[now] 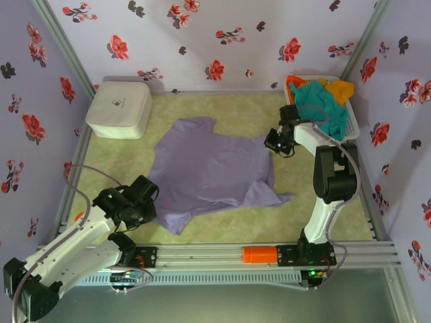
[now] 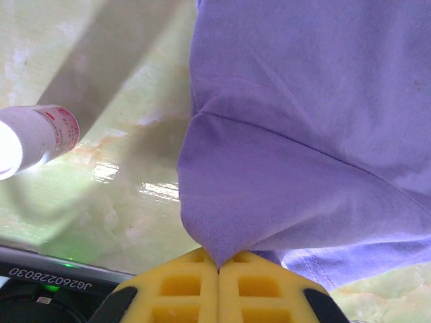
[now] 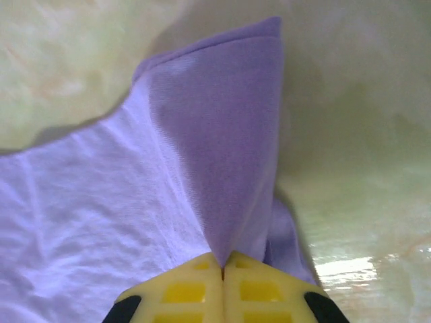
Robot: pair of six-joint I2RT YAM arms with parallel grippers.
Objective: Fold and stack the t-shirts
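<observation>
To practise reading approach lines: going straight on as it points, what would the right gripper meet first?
The pale lavender cloth t-shirt: the right gripper has its jaws shut on a raised fold, with more cloth straight ahead; probably the green tabletop beyond, depth unclear.

A lavender t-shirt (image 1: 212, 168) lies spread and rumpled on the pale green bench (image 1: 236, 111). The left tool (image 1: 148, 196) meets its near-left edge, and the right tool (image 1: 274, 142) meets its far-right edge. A white rounded box (image 1: 120, 109) sits at the far left. At the far right, a white basket (image 1: 351, 126) holds a teal shirt (image 1: 323, 101), an orange shirt (image 1: 295, 82) and a yellow shirt (image 1: 342, 89). An orange cylinder (image 1: 259, 254) lies on the front rail.
</observation>
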